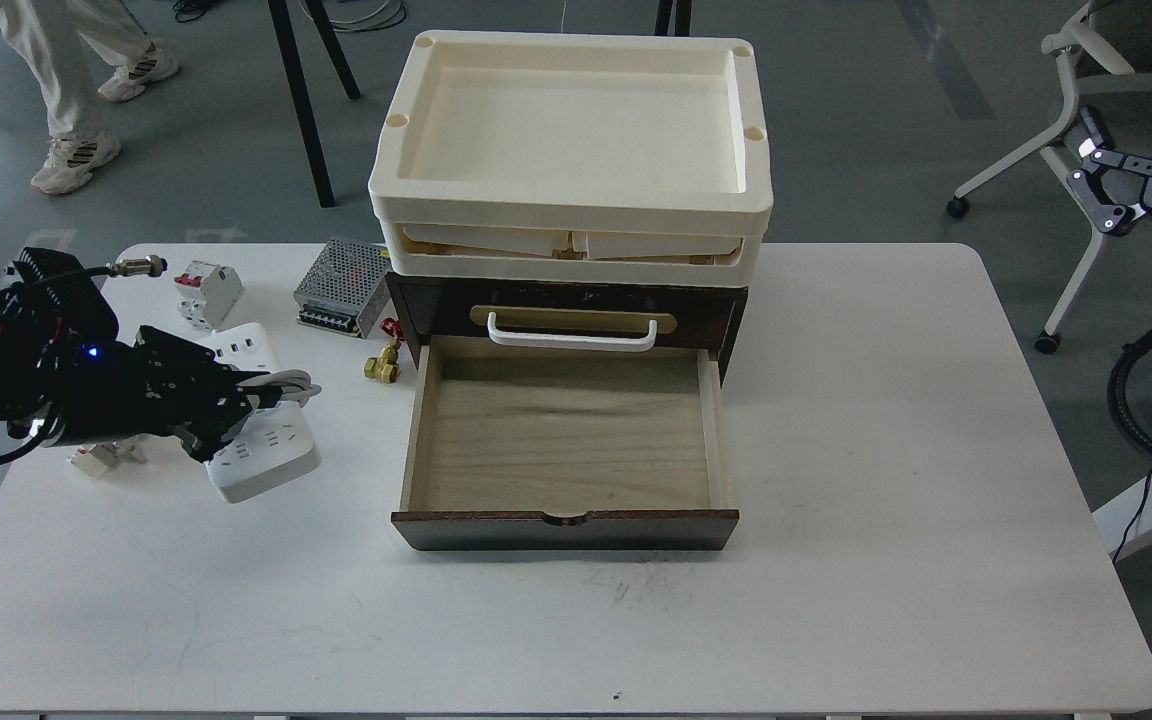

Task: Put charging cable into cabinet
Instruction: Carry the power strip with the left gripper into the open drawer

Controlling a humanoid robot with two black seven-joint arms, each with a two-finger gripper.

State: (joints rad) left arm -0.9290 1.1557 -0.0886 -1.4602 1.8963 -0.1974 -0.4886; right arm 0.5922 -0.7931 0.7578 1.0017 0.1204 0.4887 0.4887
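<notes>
Left end effector (221, 405) of mine sits over the charging cable (271, 445), its dark fingers spread across the strip's near half where the white cord is gathered, and they look closed around strip and cord together, though the fingers are too dark to separate cleanly. That white strip is held above the counter (836, 560) at my left, tilted slightly, well apart from the drawer it is meant for. Gripping over the cord seems sensible, I judge, since a loose coil would otherwise trail and catch on the drawer wall. To its right stands the cabinet (566, 310), its lower drawer (561, 440) pulled fully out and showing a bare pale wood floor, ready to take the strip from above. Its upper drawer is shut behind a white handle (571, 335). Cream trays (576, 190) are stacked on top, so only the open drawer is reachable. Behind the strip lie a circuit breaker (208, 292), a grey power supply box (344, 285) and a small brass fitting (383, 366), which lies between strip and drawer. My right end effector (1121, 185) hangs far off the counter, jaws apart, holding nothing.
</notes>
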